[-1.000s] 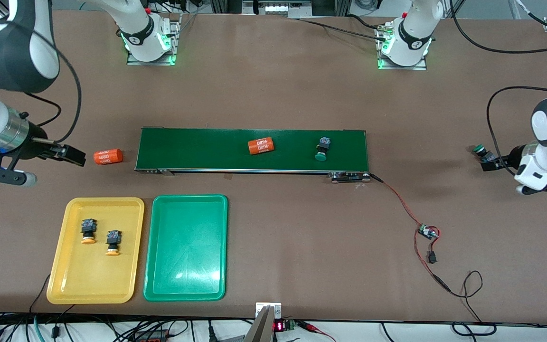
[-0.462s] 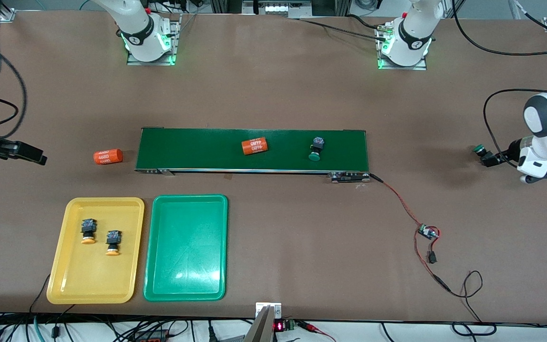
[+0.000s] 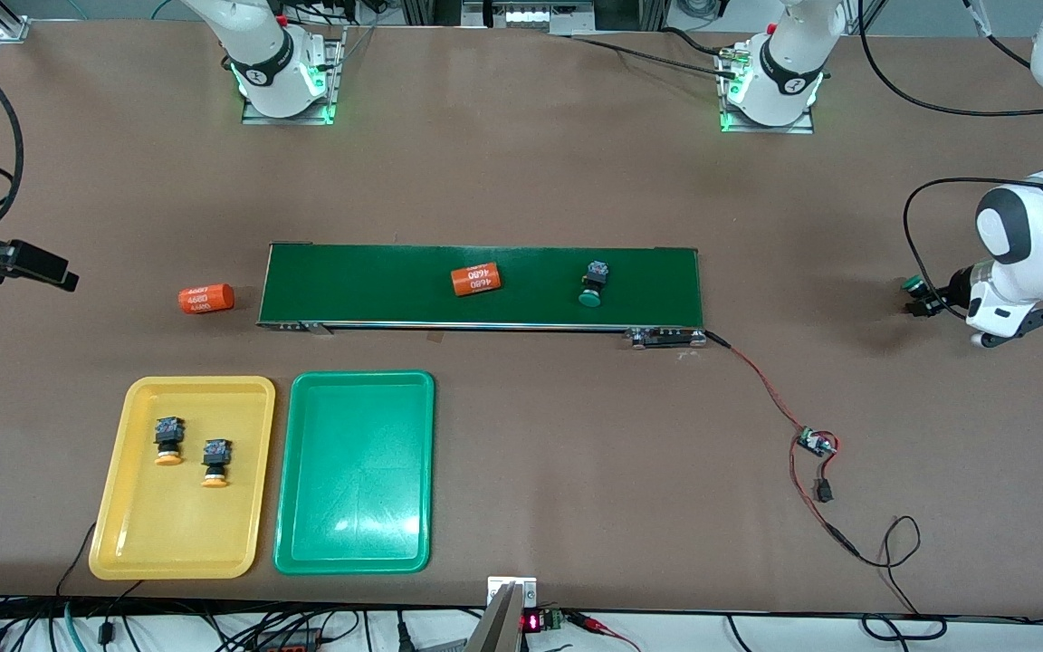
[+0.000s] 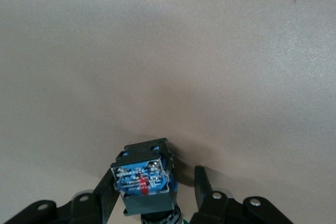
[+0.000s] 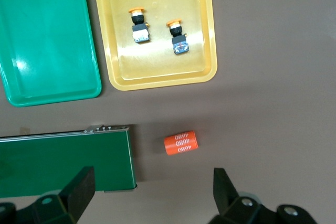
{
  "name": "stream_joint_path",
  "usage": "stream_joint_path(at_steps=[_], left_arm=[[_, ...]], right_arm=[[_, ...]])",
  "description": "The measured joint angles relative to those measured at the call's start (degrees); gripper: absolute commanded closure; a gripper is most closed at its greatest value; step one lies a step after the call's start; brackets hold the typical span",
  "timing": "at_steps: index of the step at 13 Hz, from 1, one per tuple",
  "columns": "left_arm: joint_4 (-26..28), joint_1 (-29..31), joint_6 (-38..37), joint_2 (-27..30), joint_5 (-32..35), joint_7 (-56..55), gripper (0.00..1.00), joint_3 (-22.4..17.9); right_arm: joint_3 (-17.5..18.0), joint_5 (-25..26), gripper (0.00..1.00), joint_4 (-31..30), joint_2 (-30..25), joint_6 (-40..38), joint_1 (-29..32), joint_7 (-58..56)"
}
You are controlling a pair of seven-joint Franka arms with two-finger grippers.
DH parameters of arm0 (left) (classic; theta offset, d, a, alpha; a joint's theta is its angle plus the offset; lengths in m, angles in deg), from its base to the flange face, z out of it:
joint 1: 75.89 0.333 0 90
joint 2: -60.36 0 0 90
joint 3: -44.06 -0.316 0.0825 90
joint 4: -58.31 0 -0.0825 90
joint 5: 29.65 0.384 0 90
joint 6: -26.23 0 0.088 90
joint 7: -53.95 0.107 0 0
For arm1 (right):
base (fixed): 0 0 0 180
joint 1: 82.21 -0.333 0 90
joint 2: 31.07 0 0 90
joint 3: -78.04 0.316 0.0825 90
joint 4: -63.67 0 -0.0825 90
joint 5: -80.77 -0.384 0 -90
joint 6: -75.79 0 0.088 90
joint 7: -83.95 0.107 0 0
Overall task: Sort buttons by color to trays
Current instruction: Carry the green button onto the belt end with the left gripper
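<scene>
Four push-button switches counted: two orange-capped buttons (image 3: pixel 167 441) (image 3: pixel 215 462) lie side by side in the yellow tray (image 3: pixel 123 525), lower left of the front view; one green-capped button (image 3: pixel 593 282) lies on the dark-green conveyor belt (image 3: pixel 377 285) at mid-frame; a second green-capped button (image 3: pixel 916 286) sits at the far right edge, at the left arm's end of the table.

Two trays: yellow, and just beside it a green tray (image 3: pixel 354 534) holding no buttons.

Two orange "4680" cylinders: one on the belt (image 3: pixel 474 280), one on the table (image 3: pixel 206 298) off the belt's end toward the right arm.

Left gripper (image 4: pixel 152 192): jaws flank the blue-and-black body (image 4: pixel 143 182) of the second green button; whether they grip it, cannot tell.

Right gripper (image 5: pixel 149 187): fingers wide apart, holding nothing, high over the table at the left frame edge.
</scene>
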Motion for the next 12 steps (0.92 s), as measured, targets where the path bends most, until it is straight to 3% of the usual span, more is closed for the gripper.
stream_joint_path(at_steps=[2,5,10,12], left_arm=[[-0.2,0.0,-0.1,0.1,-0.2,0.0,0.79,0.1],[-1.5,-0.3,-5.4,0.9,-0.2,0.1,0.80,1.8],[-10.4,-5.1,-23.6,4.7,-0.5,-0.1,0.79,12.9],[-13.6,-8.9,-27.2,5.1,-0.7,-1.5,0.79,17.6]], right_arm=[[0.3,0.1,0.00,-4.2,-2.9,1.8,0.0,-0.1],[0.9,0.3,0.00,-5.7,-4.4,1.9,-0.4,-0.1],[0.4,2.0,0.00,-5.8,-4.4,1.8,-0.2,-0.1],[0.5,3.4,0.00,-5.8,-4.1,1.8,-0.3,-0.1]])
